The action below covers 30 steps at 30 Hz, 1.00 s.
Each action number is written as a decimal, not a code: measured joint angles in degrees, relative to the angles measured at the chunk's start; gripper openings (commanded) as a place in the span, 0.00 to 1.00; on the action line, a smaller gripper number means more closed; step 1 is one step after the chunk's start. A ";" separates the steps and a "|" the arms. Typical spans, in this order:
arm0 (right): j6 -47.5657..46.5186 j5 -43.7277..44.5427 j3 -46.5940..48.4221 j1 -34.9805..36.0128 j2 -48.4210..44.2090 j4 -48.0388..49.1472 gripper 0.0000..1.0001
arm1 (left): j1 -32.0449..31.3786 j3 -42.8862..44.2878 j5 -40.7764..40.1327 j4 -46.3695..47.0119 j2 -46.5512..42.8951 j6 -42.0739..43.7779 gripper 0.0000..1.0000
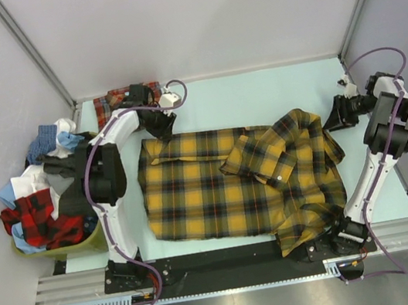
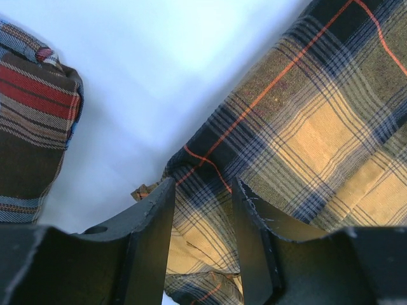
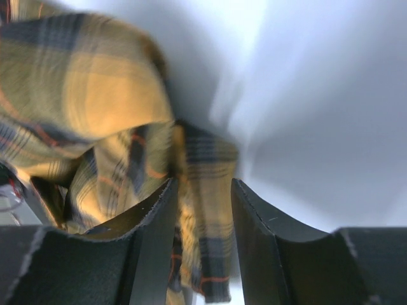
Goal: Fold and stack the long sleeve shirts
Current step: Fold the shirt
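At the near edge, by the right arm's base, a bunched part of the yellow-and-black shirt (image 1: 210, 190) hangs over the bench (image 1: 257, 96). The rest lies spread across the middle, its right half rumpled and folded back on itself. To the left, on the bench, an olive bin (image 1: 64, 250) holds a heap of mixed clothes. At the shirt's right edge the right tool (image 1: 337, 118) is partly open, a fold of the yellow cloth running between its fingers (image 3: 152, 222); that view is blurred. Farther back, the left tool (image 1: 161, 128) is also partly open, straddling the shirt's far-left corner. The red-orange shirt (image 1: 118, 100) lies folded at the far-left corner.
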 measured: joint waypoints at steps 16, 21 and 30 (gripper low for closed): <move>5.77 -13.57 2.51 -1.70 9.38 -1.66 0.09 | 0.20 2.64 -2.10 -1.88 2.40 0.04 0.44; 6.01 -14.60 1.92 -3.04 9.99 -2.67 0.00 | 0.50 4.11 -3.65 -2.08 4.28 -0.09 0.26; 12.92 -6.67 -4.76 -8.33 2.14 3.74 0.00 | 0.92 6.16 -8.41 -3.52 8.28 -1.73 0.00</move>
